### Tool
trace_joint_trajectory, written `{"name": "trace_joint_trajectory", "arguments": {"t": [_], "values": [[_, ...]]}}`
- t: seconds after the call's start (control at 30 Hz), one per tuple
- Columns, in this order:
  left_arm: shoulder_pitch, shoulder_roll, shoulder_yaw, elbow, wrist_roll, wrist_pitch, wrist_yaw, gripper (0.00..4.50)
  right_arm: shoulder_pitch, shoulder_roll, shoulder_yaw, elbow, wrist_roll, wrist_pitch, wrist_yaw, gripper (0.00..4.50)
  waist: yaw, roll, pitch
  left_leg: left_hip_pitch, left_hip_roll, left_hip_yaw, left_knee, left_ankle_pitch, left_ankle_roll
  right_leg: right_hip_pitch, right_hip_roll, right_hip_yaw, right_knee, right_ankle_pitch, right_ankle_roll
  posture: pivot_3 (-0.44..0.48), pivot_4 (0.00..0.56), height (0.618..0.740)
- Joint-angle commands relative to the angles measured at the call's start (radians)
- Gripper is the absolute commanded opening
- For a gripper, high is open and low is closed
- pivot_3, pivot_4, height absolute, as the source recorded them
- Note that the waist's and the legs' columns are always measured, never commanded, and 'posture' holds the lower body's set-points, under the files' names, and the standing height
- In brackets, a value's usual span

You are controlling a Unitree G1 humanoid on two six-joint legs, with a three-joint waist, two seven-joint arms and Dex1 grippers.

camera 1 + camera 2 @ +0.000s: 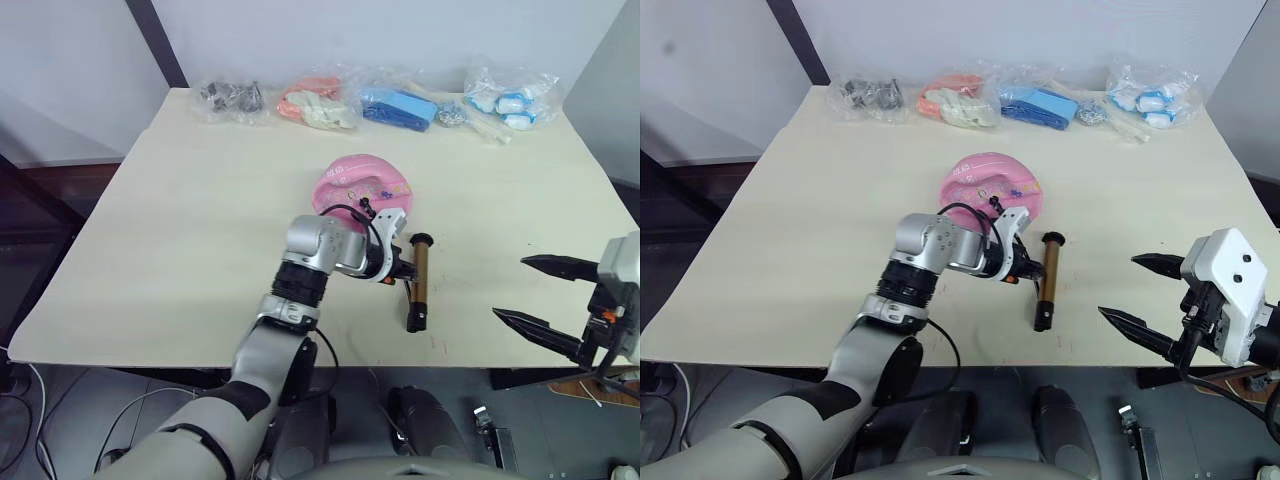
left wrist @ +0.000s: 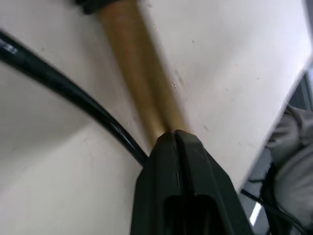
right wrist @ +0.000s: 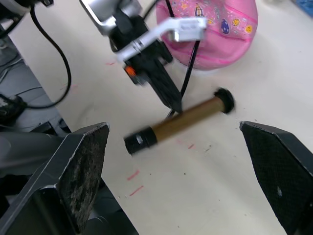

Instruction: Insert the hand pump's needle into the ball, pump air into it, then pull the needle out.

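limp pink ball [image 1: 360, 187] behind bronze hand pump [image 1: 418, 282].

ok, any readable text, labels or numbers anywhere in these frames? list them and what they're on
None legible.
The ball: small cartoon stickers, any print too small to read.
The hand pump: no visible marking on the tube.
The clear bags at the table's far edge: contents show, no readable labels.

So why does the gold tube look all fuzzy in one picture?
In the left wrist view the hand pump is moving relative to the camera, so it smears with motion blur; in the right wrist view it is slightly blurred too; the left eye view shows it sharp.
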Motion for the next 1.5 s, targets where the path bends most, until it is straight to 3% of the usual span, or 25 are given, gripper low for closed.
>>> {"name": "trace_joint_trajectory", "arguments": {"t": [0.03,0.17,0.27,0.5,1.47,1.5], "values": [[0.003,0.031,-0.016,-0.075,-0.049,0.028,-0.076,0.03,0.005,0.008,-0.03,-0.013,0.01,-0.029,-0.01,4.5,0.0,0.0,0.0,0.0,0.0,0.0,0.0,0.0,0.0,0.0,0.0,0.0,0.0,0.0,0.0,0.0,0.15,0.74],[0.001,0.031,-0.012,-0.088,-0.059,0.02,-0.103,0.03,0.006,0.007,-0.015,-0.006,0.006,-0.039,-0.018,4.5,0.004,0.0,0.0,-0.001,0.0,0.0,0.0,0.0,0.0,0.0,0.0,0.0,0.0,0.0,0.0,0.0,0.15,0.74],[-0.007,-0.007,0.011,-0.067,-0.035,0.023,-0.059,0.77,0.001,0.001,-0.008,-0.001,0.009,-0.041,-0.022,4.5,0.004,0.0,0.0,-0.001,0.0,0.0,0.0,0.0,0.0,0.0,-0.001,0.0,-0.001,0.0,0.0,0.0,0.15,0.74],[-0.03,-0.079,0.115,0.012,0.029,0.023,0.078,3.77,0.002,-0.007,-0.016,-0.004,0.023,-0.036,-0.029,4.5,0.004,0.0,0.0,-0.001,0.0,0.0,0.001,0.0,0.0,0.0,0.0,0.0,0.0,0.0,0.0,0.0,0.15,0.74],[-0.138,-0.248,0.19,0.339,0.115,-0.204,0.235,3.77,0.054,-0.001,-0.045,-0.052,0.071,-0.042,-0.101,4.5,0.007,0.0,0.0,-0.001,-0.001,0.0,0.001,0.0,0.0,0.0,0.0,0.0,0.0,0.0,0.0,0.0,0.15,0.74],[-0.138,-0.247,0.188,0.34,0.113,-0.206,0.233,3.54,0.057,0.0,-0.047,-0.053,0.072,-0.042,-0.102,4.5,0.007,0.0,0.0,-0.001,-0.001,0.0,0.001,0.0,0.0,0.0,0.0,0.0,0.0,0.0,0.0,0.0,0.15,0.74]]}}
